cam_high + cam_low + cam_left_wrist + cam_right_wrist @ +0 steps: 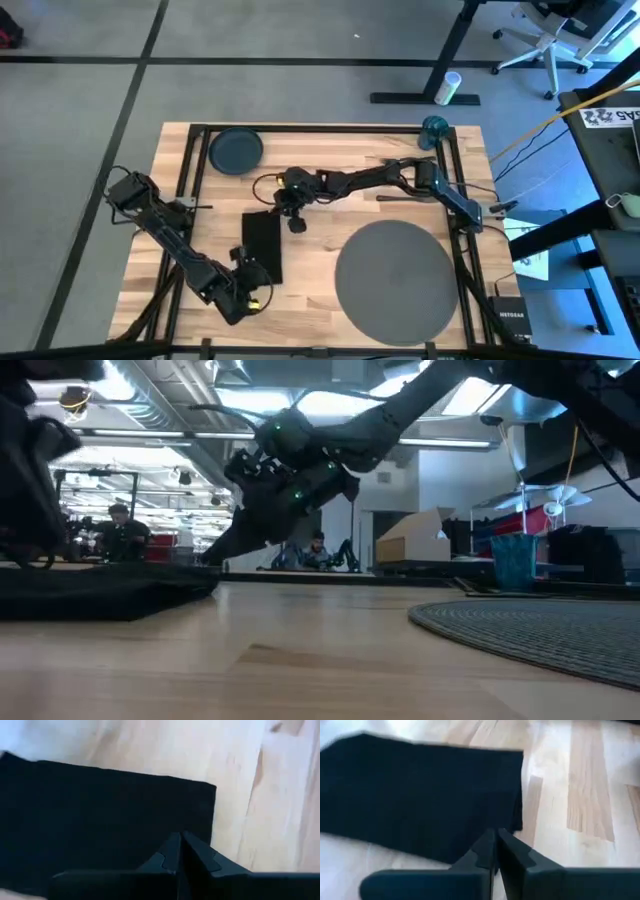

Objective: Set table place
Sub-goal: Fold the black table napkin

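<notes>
A black napkin [262, 246] lies flat on the wooden table [330, 215], left of centre. My right gripper [495, 834] is shut and reaches in from the right. It hovers at the napkin's far right corner [512, 795]; in the low view its fingers [222, 550] slant down toward the cloth [100, 595]. My left gripper [180, 837], also shut, is over the napkin's near left part [243, 258]. A round grey placemat [395, 278] lies at the near right. A dark plate [235, 150] sits at the far left and a teal cup [435, 130] at the far right. My left gripper's shut fingertips are over the napkin's surface [150, 820]; whether they touch the cloth I cannot tell. My right gripper's shut fingertips stand at the napkin's edge near a corner [505, 827], slanting down from the right; whether they touch it I cannot tell.
Black rails [195, 160] run along the table's edges. Bare wood lies between the napkin and the placemat [310, 270]. People and desks show in the room beyond the table [120, 530].
</notes>
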Motion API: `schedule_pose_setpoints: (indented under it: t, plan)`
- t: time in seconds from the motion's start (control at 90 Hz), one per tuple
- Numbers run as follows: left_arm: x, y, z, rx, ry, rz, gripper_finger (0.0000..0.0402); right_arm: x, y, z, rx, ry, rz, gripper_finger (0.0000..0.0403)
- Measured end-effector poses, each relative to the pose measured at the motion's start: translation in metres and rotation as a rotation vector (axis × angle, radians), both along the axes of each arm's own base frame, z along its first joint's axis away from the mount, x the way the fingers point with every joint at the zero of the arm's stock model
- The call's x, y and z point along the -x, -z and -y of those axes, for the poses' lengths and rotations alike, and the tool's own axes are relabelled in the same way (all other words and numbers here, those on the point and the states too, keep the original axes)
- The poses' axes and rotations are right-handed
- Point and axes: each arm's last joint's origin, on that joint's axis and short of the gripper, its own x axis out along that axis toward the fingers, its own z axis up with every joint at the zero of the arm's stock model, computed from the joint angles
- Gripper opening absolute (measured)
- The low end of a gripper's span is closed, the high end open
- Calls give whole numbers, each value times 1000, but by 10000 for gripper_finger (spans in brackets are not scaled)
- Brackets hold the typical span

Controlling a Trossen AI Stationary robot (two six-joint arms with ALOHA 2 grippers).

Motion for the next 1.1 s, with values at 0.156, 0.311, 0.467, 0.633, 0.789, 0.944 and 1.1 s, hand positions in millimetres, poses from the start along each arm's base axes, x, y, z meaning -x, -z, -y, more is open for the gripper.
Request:
schedule_pose_setpoints:
  t: [0.156,0.311,0.467,0.633,0.789,0.944,1.1]
  plan:
    - [15,-3,-7,-1,-40,43,0,-1,-10,-6,46,-36,7,0]
    - [23,-1,-18,-10,-50,52,0,3,-33,-18,131,-80,29,0]
    - [28,3,-34,-17,-78,50,0,12,-55,-37,199,-145,15,0]
    - [26,1,-53,-8,-138,60,0,18,-54,-75,231,-226,-35,0]
    - [22,0,-74,-49,-184,64,0,25,-35,-122,296,-265,-41,0]
    - [18,6,-96,-64,-215,90,0,26,-34,-151,371,-220,63,0]
    - [12,14,-111,-38,-190,162,0,25,-34,-165,455,-189,152,0]
